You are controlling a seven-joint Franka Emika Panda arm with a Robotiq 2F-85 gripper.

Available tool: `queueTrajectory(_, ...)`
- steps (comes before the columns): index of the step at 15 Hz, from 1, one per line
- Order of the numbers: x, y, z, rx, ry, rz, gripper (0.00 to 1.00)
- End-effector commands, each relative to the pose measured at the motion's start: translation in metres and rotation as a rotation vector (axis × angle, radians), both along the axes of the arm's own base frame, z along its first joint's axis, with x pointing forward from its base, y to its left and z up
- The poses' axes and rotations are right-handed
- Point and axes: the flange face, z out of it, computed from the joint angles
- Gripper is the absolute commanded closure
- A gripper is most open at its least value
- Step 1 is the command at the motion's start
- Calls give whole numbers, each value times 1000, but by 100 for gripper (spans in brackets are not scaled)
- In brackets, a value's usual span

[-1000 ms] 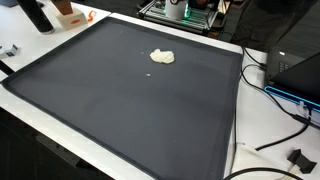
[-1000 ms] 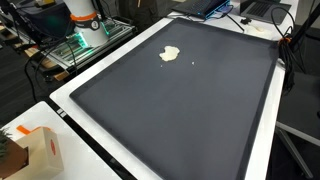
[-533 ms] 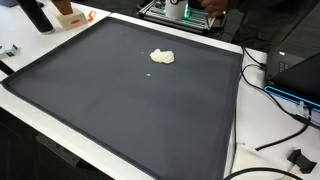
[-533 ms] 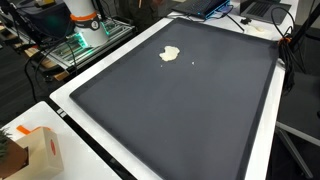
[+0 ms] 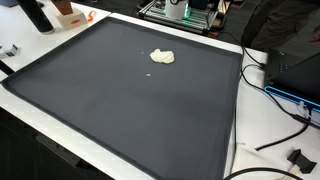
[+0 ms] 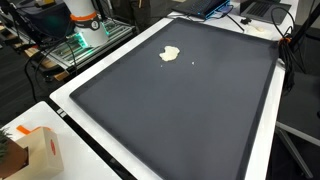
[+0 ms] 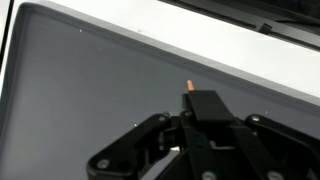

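The hand (image 7: 203,100) is squeezing a little orange-tipped stick (image 7: 187,87) above the dark mat (image 7: 80,90) on the desk (image 7: 200,42), seemingly carrying it, so next it is needing a slow, careful lowering.

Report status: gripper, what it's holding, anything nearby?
Gripper looks shut on orange-tipped object. Above dark mat, near its edge. Cream lump on mat, partly hidden behind gripper in wrist view.

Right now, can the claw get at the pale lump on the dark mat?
Probably yes. The pale lump lies in the open on the dark mat, nothing blocking it. The claw hangs over the mat's edge in the wrist view; no exterior view shows it, so distance is unclear.
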Motion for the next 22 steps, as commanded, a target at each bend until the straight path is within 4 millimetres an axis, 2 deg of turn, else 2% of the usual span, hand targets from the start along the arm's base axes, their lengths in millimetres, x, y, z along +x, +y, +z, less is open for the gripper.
queueTrajectory(1, 0, 0, 0, 0, 1, 0, 88)
queueTrajectory(19, 0, 0, 0, 0, 1, 0, 88)
queueTrajectory(20, 0, 0, 0, 0, 1, 0, 97)
queueTrajectory(22, 11, -8, -5, 39, 16, 2, 97)
